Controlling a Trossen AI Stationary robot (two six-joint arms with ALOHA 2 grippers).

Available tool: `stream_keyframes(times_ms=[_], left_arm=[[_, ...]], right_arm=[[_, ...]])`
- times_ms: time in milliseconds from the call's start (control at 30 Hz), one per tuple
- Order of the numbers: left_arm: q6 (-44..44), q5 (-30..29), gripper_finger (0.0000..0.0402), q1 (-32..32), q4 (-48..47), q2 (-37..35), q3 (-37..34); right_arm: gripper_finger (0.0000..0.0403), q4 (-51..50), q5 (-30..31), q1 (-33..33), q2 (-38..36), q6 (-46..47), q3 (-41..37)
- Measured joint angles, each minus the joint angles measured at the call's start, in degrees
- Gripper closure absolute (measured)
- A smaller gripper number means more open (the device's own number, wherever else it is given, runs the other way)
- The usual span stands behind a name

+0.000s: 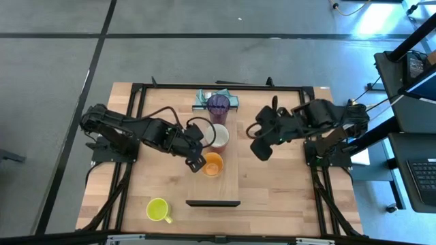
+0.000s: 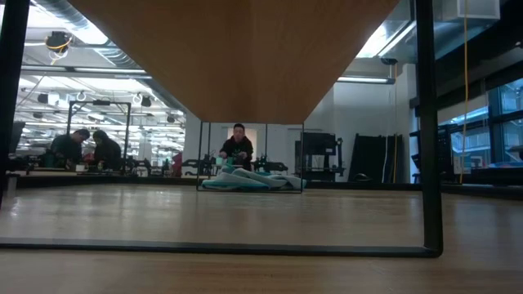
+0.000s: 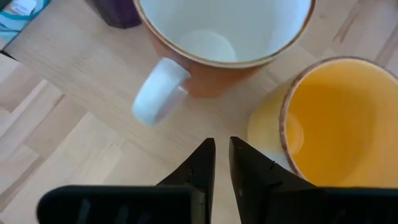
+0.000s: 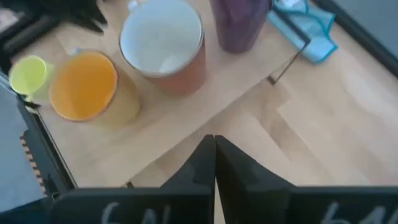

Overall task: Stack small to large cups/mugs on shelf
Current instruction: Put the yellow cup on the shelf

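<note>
Left end effector (image 1: 198, 163) beside unlabelled orange mug (image 1: 213, 164), empty.

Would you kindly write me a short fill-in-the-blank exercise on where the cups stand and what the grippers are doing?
1. The purple tumbler, the red mug and the orange mug stand in a row on the ____.
2. The yellow-green mug stands alone on the ____.
3. The right gripper is shut and holds ____.
4. The left gripper is beside the ____ mug.

Missing words: shelf; table; nothing; orange
</note>
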Motion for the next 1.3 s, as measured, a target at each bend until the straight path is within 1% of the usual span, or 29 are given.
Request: stream_keyframes(times_ms=[167,367,567,833,900,1100,1300], left_arm=[[0.9,0.0,0.0369,0.5,0.8,-0.7,0.0],[2.7,0.2,0.0399,1.0,4.1,-0.8,0.0],[4.7,0.1,0.0396,2.4,4.9,-0.8,0.0],[7.4,0.6,0.0399,4.1,5.8,-0.8,0.0],[7.5,1.0,0.04,4.4,5.8,-0.8,0.0],[8.6,2.0,0.0401,4.7,6.0,-0.4,-0.1],[8.6,4.1,0.0401,5.3,10.7,-0.2,-5.0]], right_arm=[[0.0397,3.4,-2.1,0.8,0.0,2.6,-4.4],[0.0398,15.2,-6.6,0.7,0.0,1.9,-12.2],[0.0398,22.1,-8.8,0.5,0.0,2.7,-17.8],[0.04,35.4,-10.9,-1.6,-0.1,1.6,-24.3],[0.0399,36.1,-11.8,-2.1,0.0,1.5,-24.8],[0.0401,36.1,-11.9,-2.8,0.0,1.1,-25.2],[0.04,36.2,-11.8,-3.6,0.2,0.4,-25.2]])
